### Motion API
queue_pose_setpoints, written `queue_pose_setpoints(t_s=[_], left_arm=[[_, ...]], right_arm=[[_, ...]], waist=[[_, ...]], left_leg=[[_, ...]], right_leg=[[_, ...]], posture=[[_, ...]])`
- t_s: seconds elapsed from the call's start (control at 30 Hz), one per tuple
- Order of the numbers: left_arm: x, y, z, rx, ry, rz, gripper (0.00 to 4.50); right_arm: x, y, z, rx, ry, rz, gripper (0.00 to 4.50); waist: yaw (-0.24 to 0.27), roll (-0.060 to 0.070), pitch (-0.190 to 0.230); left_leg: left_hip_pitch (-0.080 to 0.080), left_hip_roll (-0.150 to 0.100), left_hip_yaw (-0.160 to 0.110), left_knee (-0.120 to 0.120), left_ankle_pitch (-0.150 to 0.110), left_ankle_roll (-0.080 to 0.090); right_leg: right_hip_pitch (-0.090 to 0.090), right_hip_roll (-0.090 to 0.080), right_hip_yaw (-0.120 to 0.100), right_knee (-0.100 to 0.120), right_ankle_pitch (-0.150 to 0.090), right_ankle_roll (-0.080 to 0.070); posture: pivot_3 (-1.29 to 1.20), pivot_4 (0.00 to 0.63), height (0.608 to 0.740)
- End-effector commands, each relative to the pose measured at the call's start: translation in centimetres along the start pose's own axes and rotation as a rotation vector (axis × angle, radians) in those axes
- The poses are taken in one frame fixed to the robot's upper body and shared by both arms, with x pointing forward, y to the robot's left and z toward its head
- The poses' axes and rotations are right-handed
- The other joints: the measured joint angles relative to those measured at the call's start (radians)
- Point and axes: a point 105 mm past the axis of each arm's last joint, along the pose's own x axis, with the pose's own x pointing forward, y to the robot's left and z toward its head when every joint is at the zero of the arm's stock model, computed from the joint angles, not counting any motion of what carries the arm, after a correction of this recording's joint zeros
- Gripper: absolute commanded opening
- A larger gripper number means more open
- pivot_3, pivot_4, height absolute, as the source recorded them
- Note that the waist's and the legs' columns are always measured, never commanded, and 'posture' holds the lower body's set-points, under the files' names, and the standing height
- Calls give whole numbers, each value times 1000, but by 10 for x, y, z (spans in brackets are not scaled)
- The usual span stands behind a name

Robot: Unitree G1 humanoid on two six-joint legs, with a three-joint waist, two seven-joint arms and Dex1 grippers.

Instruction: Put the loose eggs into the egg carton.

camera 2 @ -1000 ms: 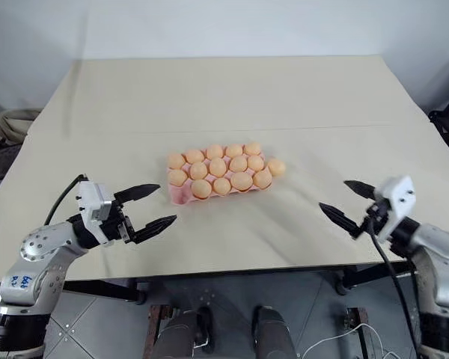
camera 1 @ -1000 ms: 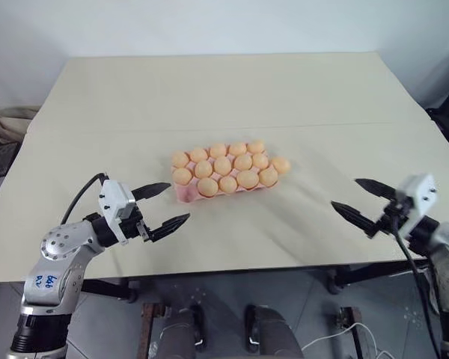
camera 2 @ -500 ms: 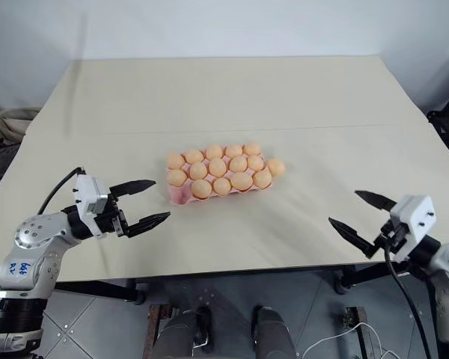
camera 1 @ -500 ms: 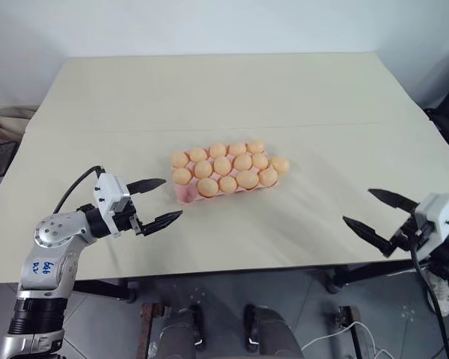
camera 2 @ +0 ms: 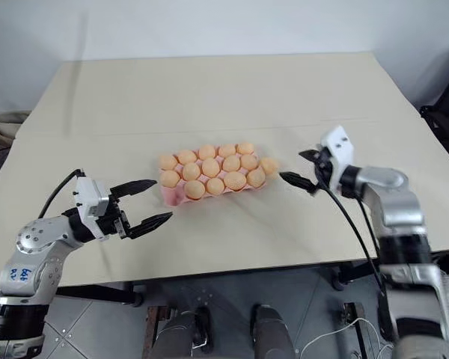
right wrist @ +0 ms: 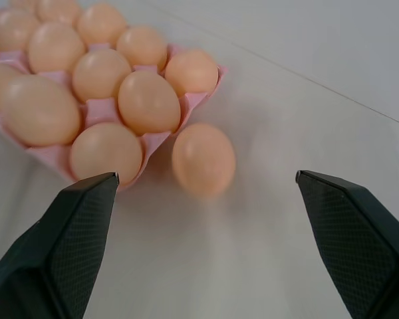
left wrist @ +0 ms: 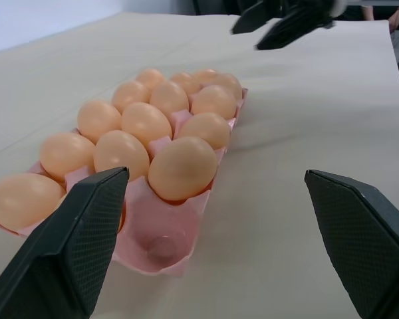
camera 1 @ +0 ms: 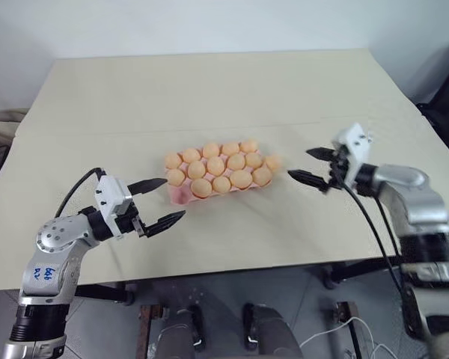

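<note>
One loose egg [right wrist: 203,158] lies on the table [camera 1: 209,90], just beside the pink egg carton [left wrist: 161,244], which has one empty cup. The right gripper [camera 1: 314,166] points at the egg, fingers wide apart, ready to grab. The left gripper [camera 1: 159,202] waits open near the carton's other end.

pale orange-tan eggs [right wrist: 148,101] sit in a pink egg carton [left wrist: 161,240] on a plain beige table [camera 1: 209,90]; the claws' fingers [left wrist: 86,226] are black.
</note>
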Motion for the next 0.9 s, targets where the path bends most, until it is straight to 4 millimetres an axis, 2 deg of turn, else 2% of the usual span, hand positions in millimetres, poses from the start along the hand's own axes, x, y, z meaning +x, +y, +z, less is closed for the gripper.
queue_pose_setpoints(t_s=[0.03,0.2,0.63,0.73,0.9], left_arm=[[-1,-3,9,22,-27,12,4500],[-4,-5,10,21,-26,32,4500],[-6,-6,13,23,-24,47,4500],[-7,-5,13,27,-25,53,4500],[-8,-5,13,27,-22,59,4500]], right_arm=[[13,-5,-2,-52,42,10,4471],[34,-5,-13,-92,121,74,4471],[66,5,-2,-155,70,137,4471],[68,10,-1,-146,56,167,3852],[68,10,-3,-145,49,164,2115]], waist=[[3,0,0],[0,0,0],[-29,0,0],[-29,0,0],[-27,0,0]], left_leg=[[0,0,1,0,0,0],[-1,0,3,4,0,0],[0,1,3,4,4,-5],[0,1,3,4,5,-6],[0,1,3,4,5,-6]], right_leg=[[-1,0,0,1,0,0],[-2,0,-4,4,1,2],[-4,1,-3,8,1,1],[-4,2,-3,9,1,1],[-4,1,-3,9,1,1]], posture=[[0,150,740],[0,150,740],[0,150,740],[0,150,740],[0,150,740]])
